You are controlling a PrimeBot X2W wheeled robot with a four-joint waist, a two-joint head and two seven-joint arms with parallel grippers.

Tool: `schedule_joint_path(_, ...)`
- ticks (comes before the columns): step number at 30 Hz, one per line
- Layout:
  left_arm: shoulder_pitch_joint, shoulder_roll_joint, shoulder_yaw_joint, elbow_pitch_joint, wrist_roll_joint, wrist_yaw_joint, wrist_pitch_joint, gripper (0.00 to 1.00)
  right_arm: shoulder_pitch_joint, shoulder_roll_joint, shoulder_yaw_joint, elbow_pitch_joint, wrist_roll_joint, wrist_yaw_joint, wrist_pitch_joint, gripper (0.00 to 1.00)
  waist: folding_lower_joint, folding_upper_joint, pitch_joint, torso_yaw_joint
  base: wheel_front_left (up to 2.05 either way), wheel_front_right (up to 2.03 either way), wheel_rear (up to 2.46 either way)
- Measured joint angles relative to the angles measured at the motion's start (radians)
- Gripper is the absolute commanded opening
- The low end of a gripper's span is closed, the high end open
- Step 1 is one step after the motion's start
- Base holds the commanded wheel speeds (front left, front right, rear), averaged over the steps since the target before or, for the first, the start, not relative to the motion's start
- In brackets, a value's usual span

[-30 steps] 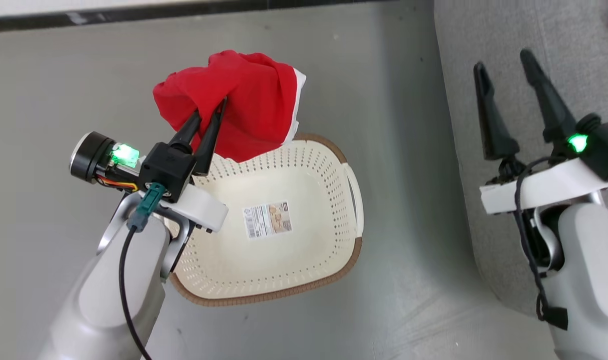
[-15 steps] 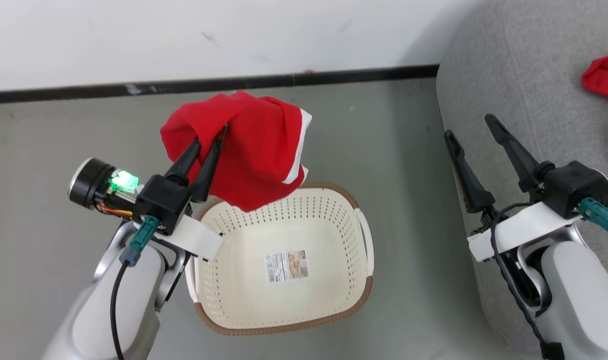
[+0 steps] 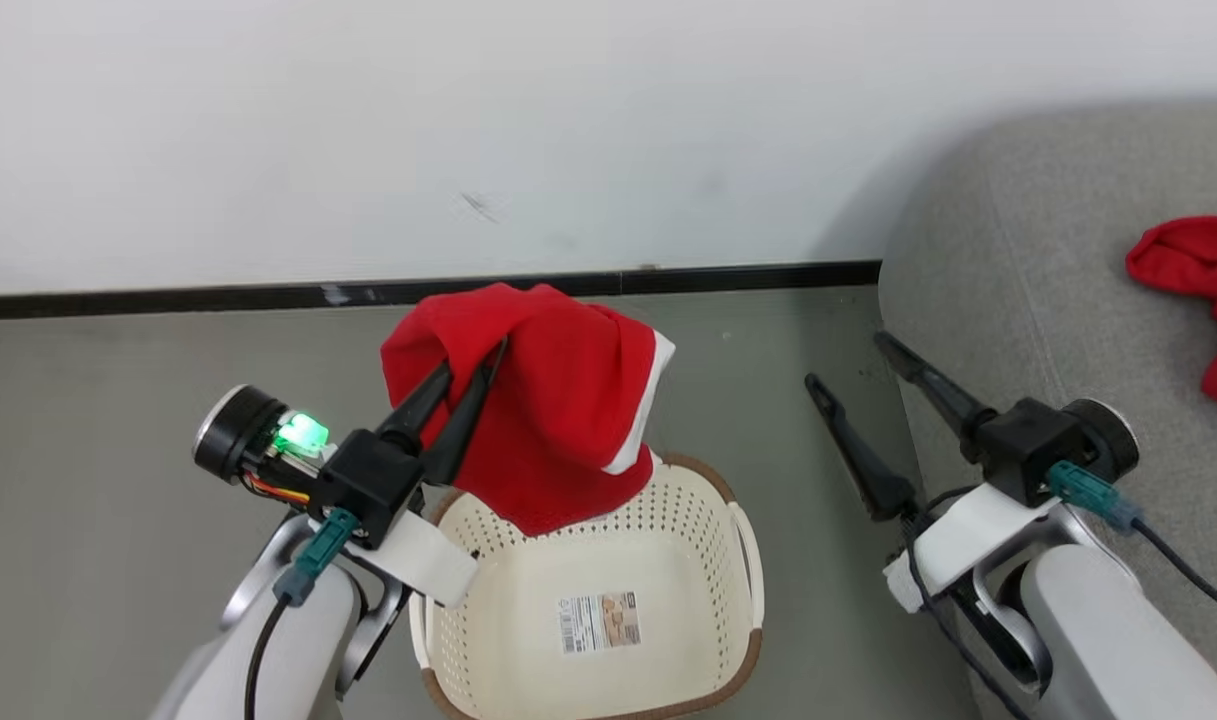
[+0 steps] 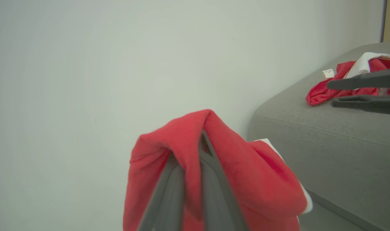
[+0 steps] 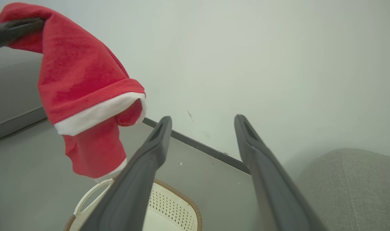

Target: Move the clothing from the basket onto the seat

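A red garment with white trim (image 3: 558, 420) hangs from my left gripper (image 3: 473, 355), which is shut on a fold near its top; the cloth dangles above the far rim of the cream basket (image 3: 738, 560), whose floor holds just a barcode sticker. In the left wrist view the same clothing (image 4: 246, 173) drapes over both dark fingers. More red clothing (image 3: 1193, 265) lies on the grey seat (image 3: 978, 260) at the right. My right gripper (image 3: 848, 360) is open with nothing between its fingers, beside the seat's corner. The right wrist view shows the hanging garment (image 5: 82, 83) up left of the right gripper (image 5: 203, 118).
A white wall (image 3: 568, 130) with a black skirting strip (image 3: 268, 297) runs behind the basket. The floor (image 3: 88, 400) is plain grey. The seat's rounded corner (image 5: 348, 179) stands right of the basket.
The head camera has tilted up, bringing the wall and more of the seat into view. The left gripper keeps its hold on the garment, lifted higher off the basket; the right gripper stays open.
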Motion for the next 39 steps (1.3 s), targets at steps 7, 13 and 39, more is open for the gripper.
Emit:
schedule_joint_path(7, 0.031, -0.005, -0.035, -0.033, -0.001, -0.020, 0.002, 0.00, 0.000, -0.002, 0.077, 0.052, 0.023, 0.000, 0.000, 1.00, 0.0000, 0.0001, -0.067, 0.017, 0.00, 0.00, 0.00)
schedule_joint_path(13, 0.048, -0.008, -0.062, -0.058, -0.002, -0.033, 0.018, 0.00, 0.000, 0.007, 0.136, 0.098, 0.049, 0.000, 0.000, 1.00, 0.0000, 0.0000, -0.106, 0.029, 0.00, 0.00, 0.00)
schedule_joint_path(39, 0.131, -0.035, -0.138, -0.140, -0.058, -0.060, 0.118, 0.00, -0.091, 0.069, 0.337, 0.212, 0.126, 0.000, 0.000, 0.00, 0.0000, 0.0000, -0.202, 0.110, 0.00, 0.00, 0.00)
